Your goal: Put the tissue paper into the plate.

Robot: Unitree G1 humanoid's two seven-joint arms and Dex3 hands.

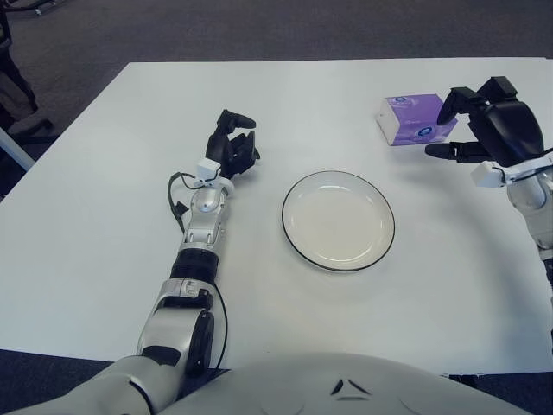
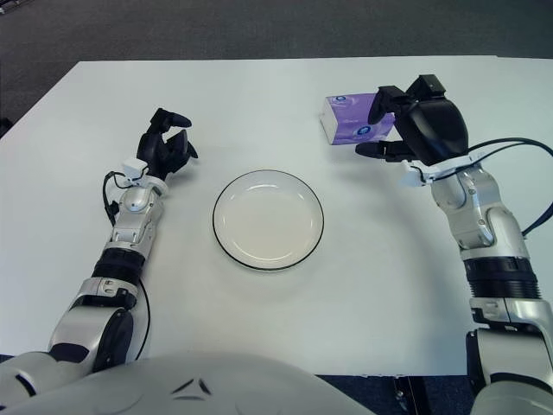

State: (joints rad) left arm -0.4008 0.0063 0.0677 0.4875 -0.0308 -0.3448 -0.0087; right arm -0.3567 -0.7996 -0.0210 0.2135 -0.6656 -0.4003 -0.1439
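A purple tissue pack [image 1: 406, 119] lies on the white table [image 1: 95, 242] at the far right. A white plate with a dark rim [image 1: 338, 223] sits empty at the table's middle. My right hand [image 2: 370, 128] is open, with its fingers spread at the pack's right end, one above it and one on its near side. I cannot tell whether they touch it. My left hand [image 1: 233, 143] shows left of the plate, with its fingers relaxed and holding nothing.
The table's far edge and dark carpet [image 1: 285, 30] lie beyond the pack. A chair or stand base [image 1: 13, 95] shows off the table's left corner.
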